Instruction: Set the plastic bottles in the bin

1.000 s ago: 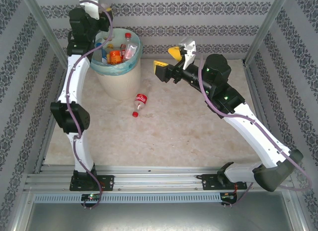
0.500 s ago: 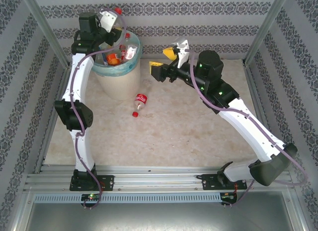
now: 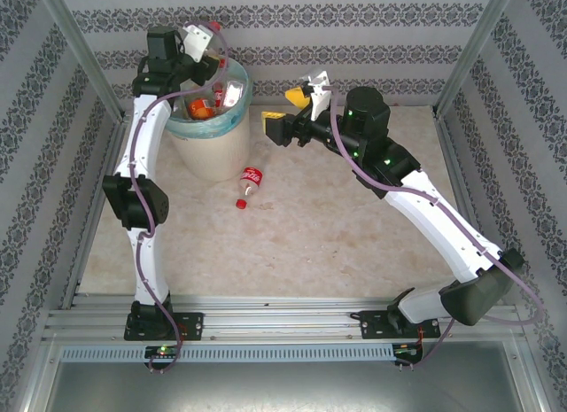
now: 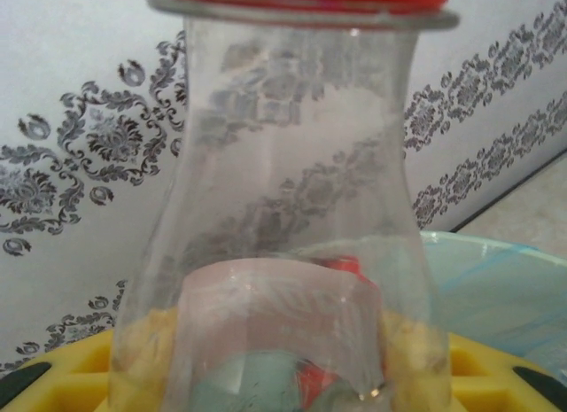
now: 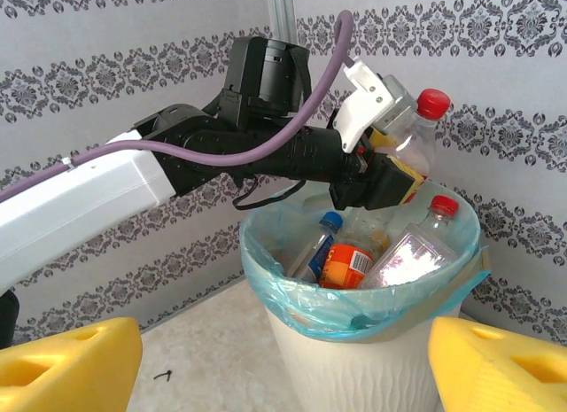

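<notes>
1. Left gripper [image 3: 193,47]: closed on the lower body of a clear, red-capped bottle [image 4: 292,217]. The yellow pads [image 4: 496,377] show on either side of it in the left wrist view. The bottle hangs above the far side of the bin [image 3: 211,155], close to its rim, with the cap tilted up toward the wall.

2. Step in hand, as judged: release of this bottle into the bin.
   - Bring the bottle over the middle of the opening before parting the fingers. A drop near the rim risks a bounce off the teal liner [image 5: 354,319].
   - Lower it close to the binned bottles [image 5: 345,266]. They reach almost to the rim, so a high drop may glance off them and roll out.
   - Open fully and lift straight up, so the pads do not drag the bottle out.

3. Right gripper [image 3: 285,108]: jaws wide apart and empty. It hovers above the table [image 3: 337,235], near the bin's right side and not touching it. Hold it away from the rim during the release.

4. Remaining work: a red-labelled bottle [image 3: 249,183] lies on its side on the table, just beside the bin's base.
</notes>
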